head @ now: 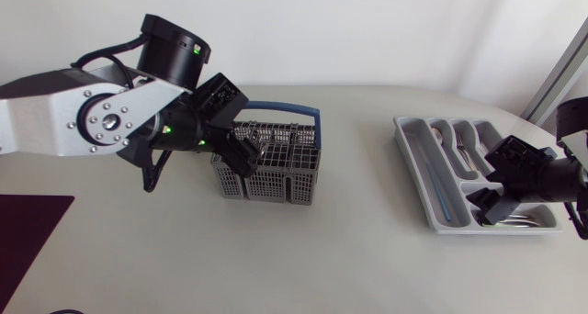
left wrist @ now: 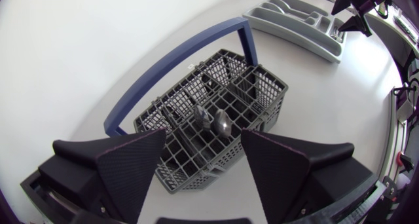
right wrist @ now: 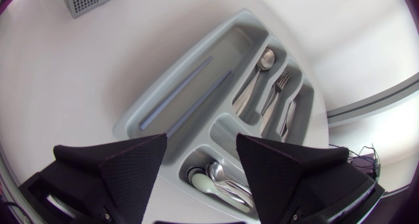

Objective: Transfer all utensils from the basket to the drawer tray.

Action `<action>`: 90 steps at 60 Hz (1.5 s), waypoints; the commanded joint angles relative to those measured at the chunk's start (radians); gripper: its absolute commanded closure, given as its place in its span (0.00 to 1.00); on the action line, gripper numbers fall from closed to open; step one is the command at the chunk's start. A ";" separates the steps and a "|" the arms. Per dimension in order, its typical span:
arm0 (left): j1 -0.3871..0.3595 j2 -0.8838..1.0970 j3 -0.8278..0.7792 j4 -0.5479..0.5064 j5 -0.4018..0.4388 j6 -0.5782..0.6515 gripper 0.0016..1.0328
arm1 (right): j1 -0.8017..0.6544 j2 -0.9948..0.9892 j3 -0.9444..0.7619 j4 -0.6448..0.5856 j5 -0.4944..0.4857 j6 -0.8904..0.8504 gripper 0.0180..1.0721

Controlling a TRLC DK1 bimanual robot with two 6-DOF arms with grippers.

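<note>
Two metal utensils (left wrist: 215,121) stood in a middle compartment of the blue-handled grey mesh plastic basket (left wrist: 265,109). The left gripper (left wrist: 203,133) hung just above them, spread and empty, apparently lined up for picking. The right gripper (right wrist: 201,139) hovered released over the grey plastic drawer tray (right wrist: 230,46).

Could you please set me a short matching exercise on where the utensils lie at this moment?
Things:
1. two rounded metal utensil heads
2. pair of pale blue chopsticks
3. silver metal fork

Places:
A. widest slot of the grey plastic drawer tray
B. grey grid basket with blue handle
C. narrow tray slot

Pairs: 1-B; 2-A; 3-C
</note>
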 commanded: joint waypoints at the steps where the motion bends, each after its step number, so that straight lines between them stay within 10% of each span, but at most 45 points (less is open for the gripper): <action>1: -0.007 0.050 0.047 -0.013 -0.032 -0.037 0.30 | 0.045 0.014 0.033 -0.028 -0.006 0.089 0.26; 67: -0.156 0.330 0.343 -0.224 -0.448 -0.135 0.47 | 0.240 0.139 0.109 -0.045 0.005 0.278 0.27; 90: -0.150 0.379 0.366 -0.273 -0.477 -0.147 0.47 | 0.240 0.142 0.098 -0.033 0.005 0.278 0.27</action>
